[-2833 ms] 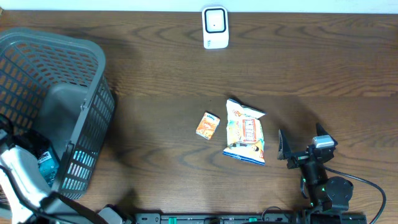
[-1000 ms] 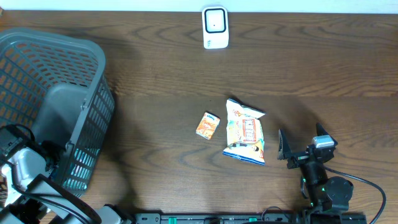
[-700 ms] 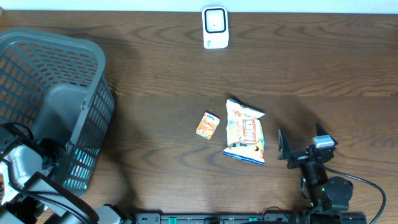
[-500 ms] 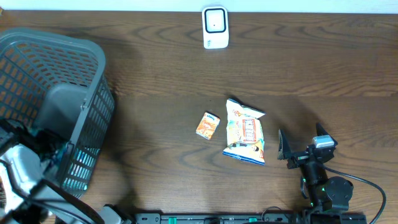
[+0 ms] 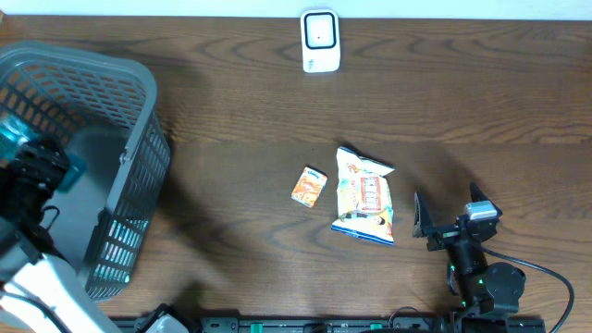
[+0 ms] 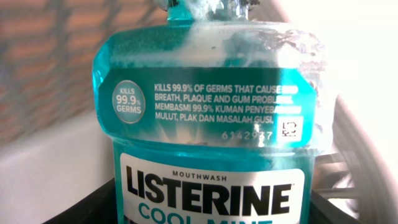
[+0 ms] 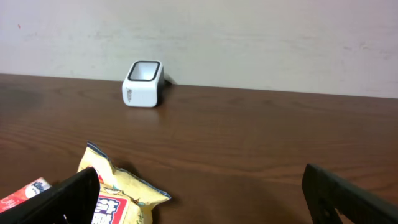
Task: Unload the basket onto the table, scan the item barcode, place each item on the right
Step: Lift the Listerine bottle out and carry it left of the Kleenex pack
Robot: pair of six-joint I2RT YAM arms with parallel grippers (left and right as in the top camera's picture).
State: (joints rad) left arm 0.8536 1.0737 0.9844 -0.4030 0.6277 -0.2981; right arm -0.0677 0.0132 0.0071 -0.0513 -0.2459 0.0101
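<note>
**Arm exteriors, left and right**
The right arm (image 5: 474,273) is finished in black. A grey-white module (image 5: 481,212) is fitted at its wrist, green indicator lights (image 5: 479,278) are seen on the body, and a thin black cable (image 5: 541,267) is looped out beside the base. Flat black fingers (image 7: 67,198) are fitted to the right gripper (image 7: 200,173). The left arm (image 5: 44,287) is made up of a white link and a black head.

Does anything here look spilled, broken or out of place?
Nothing stands out. The mouthwash bottle in the left gripper looks intact, only frothy inside; the snack bag and small box lie flat on the table.
</note>
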